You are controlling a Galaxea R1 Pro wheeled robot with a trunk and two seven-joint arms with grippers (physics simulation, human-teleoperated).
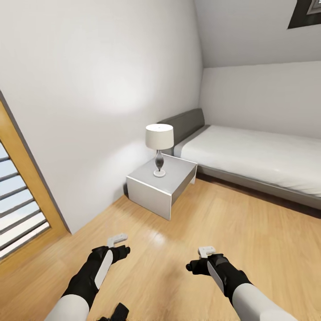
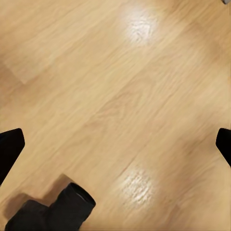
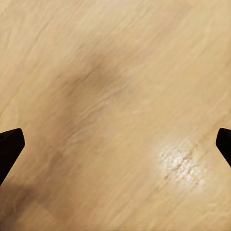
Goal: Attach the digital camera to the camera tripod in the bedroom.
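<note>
Bedroom floor [image 1: 249, 232] of light wood is seen beneath both arms; left gripper [image 2: 115, 144] and right gripper [image 3: 115, 144] are spread wide, nothing held.

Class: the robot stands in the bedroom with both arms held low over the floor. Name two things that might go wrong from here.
1. The bedside table stands close ahead, with a lamp on it; driving forward or swinging an arm might topple the lamp.
2. The left gripper and right gripper hold nothing, jaws apart; the camera and tripod may take searching.
</note>
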